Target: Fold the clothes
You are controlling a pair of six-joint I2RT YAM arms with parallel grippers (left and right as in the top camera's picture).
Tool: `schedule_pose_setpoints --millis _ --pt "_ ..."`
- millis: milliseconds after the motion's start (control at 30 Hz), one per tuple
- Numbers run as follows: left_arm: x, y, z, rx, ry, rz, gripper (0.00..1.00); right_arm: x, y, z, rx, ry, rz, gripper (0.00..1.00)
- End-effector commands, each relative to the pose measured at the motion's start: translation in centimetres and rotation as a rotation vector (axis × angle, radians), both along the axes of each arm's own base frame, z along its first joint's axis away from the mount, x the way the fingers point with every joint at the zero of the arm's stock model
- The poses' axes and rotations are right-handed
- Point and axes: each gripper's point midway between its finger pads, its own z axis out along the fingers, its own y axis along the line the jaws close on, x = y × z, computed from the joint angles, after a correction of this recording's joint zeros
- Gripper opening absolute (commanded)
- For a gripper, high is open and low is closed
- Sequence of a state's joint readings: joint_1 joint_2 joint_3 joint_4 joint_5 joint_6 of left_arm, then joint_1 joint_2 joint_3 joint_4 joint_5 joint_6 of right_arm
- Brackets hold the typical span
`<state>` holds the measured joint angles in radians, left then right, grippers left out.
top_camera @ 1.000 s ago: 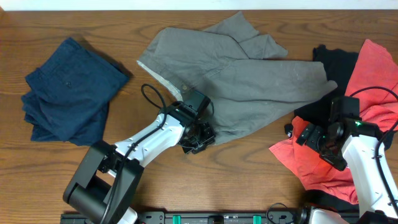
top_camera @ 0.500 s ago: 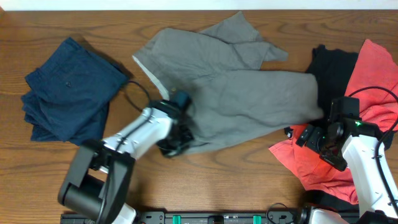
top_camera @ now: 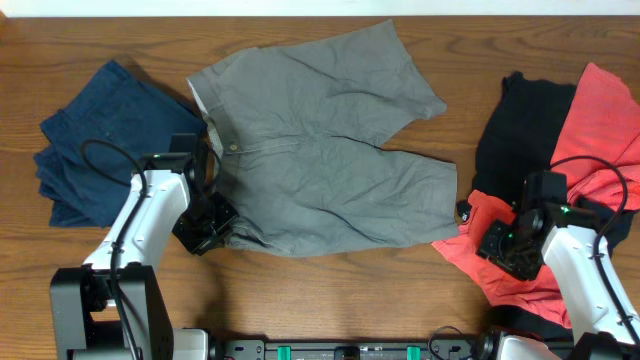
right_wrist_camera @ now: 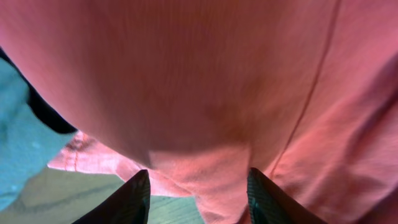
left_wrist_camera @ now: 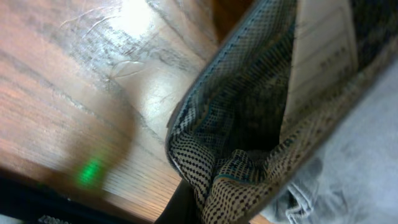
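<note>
Grey shorts (top_camera: 330,170): one pair, spread nearly flat at the middle of the wooden worktop (top_camera: 340,300). The waist lies to the left and both legs run to the right, the upper leg ending near the far edge. A button (top_camera: 233,148) shows at the waist, and pale waistband lining (top_camera: 205,115) shows along the left edge.

Left claw (top_camera: 206,224): closed on the lower left corner of the grey waist. The wrist view shows pale lining and dotted inner fabric bunched against its dark finger (left_wrist_camera: 180,208).

Navy shorts (top_camera: 110,140): one pair, folded, at the left of the worktop just beside the grey waist. Whether the two touch cannot be told.

Black piece (top_camera: 525,125): crumpled, at the right, beside and partly under the coral-red piece (top_camera: 600,120).

Coral-red piece: loose, running from the far right down to the near right, with its lower corner near the grey leg hem.

Right claw (top_camera: 498,248): set down on the coral-red piece. Its fingers (right_wrist_camera: 134,198) stand partly apart with a fold of red cloth between them. They do not pinch it yet.
</note>
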<state>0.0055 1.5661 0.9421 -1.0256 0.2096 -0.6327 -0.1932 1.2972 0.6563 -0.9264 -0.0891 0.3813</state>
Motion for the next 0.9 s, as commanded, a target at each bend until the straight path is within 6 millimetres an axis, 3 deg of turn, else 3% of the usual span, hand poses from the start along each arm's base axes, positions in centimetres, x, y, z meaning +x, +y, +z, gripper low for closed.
schedule_pose_setpoints --millis 0,167,300,533,700,867 --pt "-0.3 0.3 0.2 0.003 -0.005 -0.052 0.06 -0.4 0.6 -0.3 0.041 0.005 0.002 0.47" --pt "-0.3 0.3 0.2 0.003 -0.006 -0.053 0.06 0.8 0.2 -0.4 0.025 -0.04 0.002 0.39" --pt "-0.2 0.3 0.2 0.003 -0.008 -0.052 0.06 1.9 -1.2 -1.0 -0.048 -0.064 -0.003 0.41" --pt "-0.2 0.3 0.2 0.003 -0.008 -0.053 0.06 2.8 -2.5 -4.2 -0.11 -0.053 -0.005 0.45" --pt "-0.2 0.3 0.2 0.003 -0.008 -0.053 0.06 3.8 -6.3 -5.2 -0.292 -0.053 -0.048 0.48" --pt "-0.2 0.3 0.2 0.003 -0.008 -0.053 0.06 5.1 -11.9 -3.6 -0.465 -0.122 -0.196 0.54"
